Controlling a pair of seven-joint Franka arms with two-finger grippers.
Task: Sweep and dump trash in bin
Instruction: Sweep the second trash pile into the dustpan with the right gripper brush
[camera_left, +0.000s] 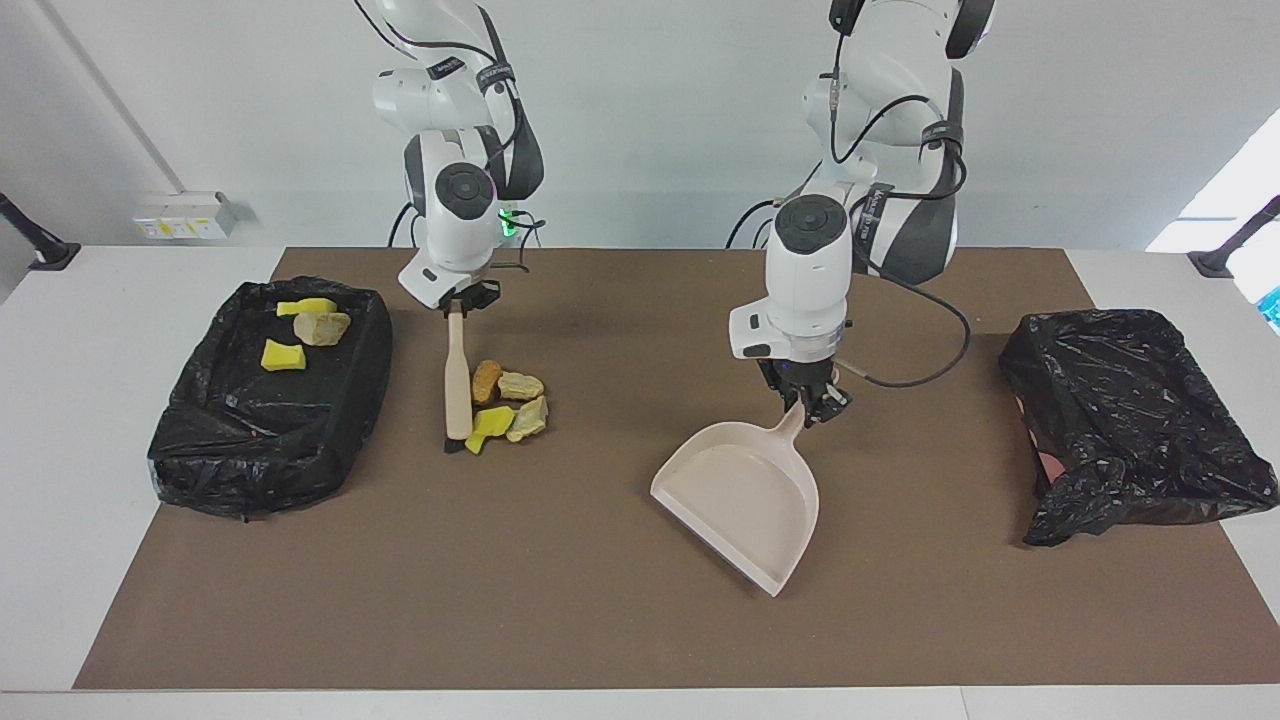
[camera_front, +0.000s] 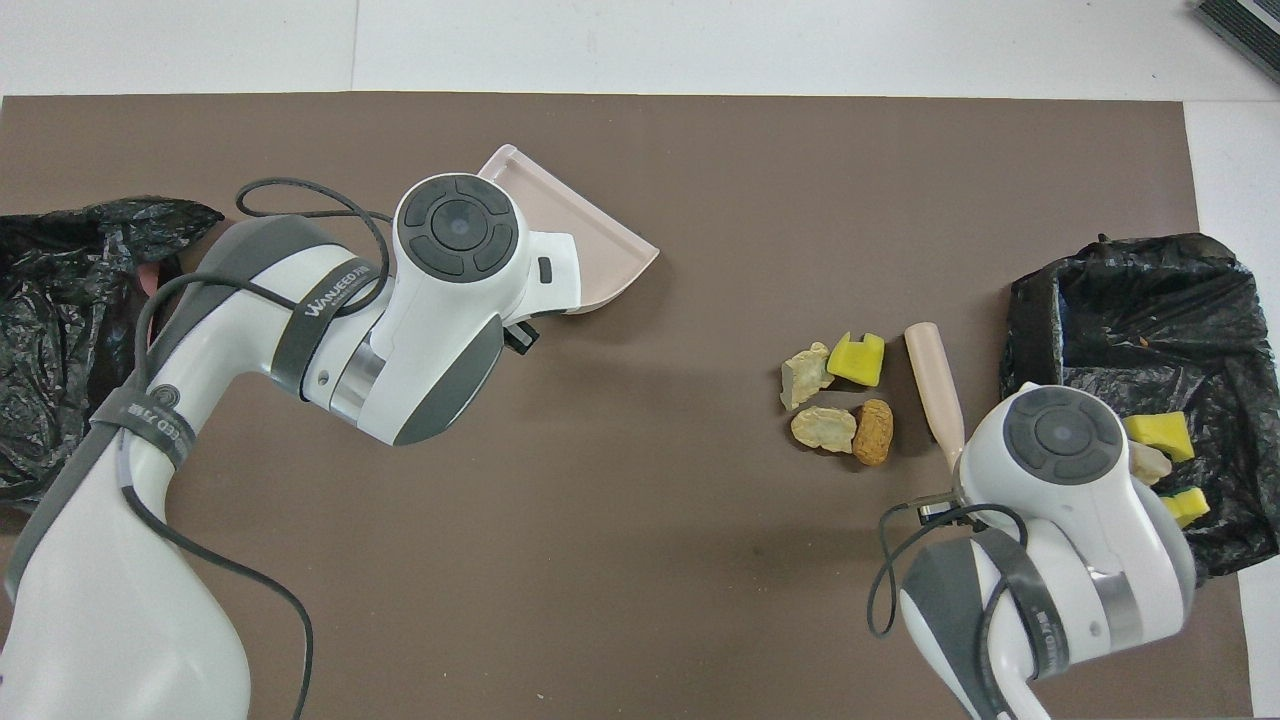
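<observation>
The right gripper (camera_left: 458, 303) pinches the brush (camera_left: 458, 385) by its handle, bristles down on the mat (camera_left: 600, 620) between the pile of trash (camera_left: 505, 400) and the bin (camera_left: 270, 400) at the right arm's end of the desk. The left gripper (camera_left: 812, 400) clamps the dustpan (camera_left: 740, 500) handle mid-mat, well apart from the pile. I'd bring the pan's open lip flat and close against the four pieces, then sweep them into it with short, low strokes.

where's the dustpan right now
The dustpan sits mid-mat, held by its handle in the left pincer, its mouth turned diagonally away from the arms, not toward the loose trash lying beside the brush toward the right arm's end.
</observation>
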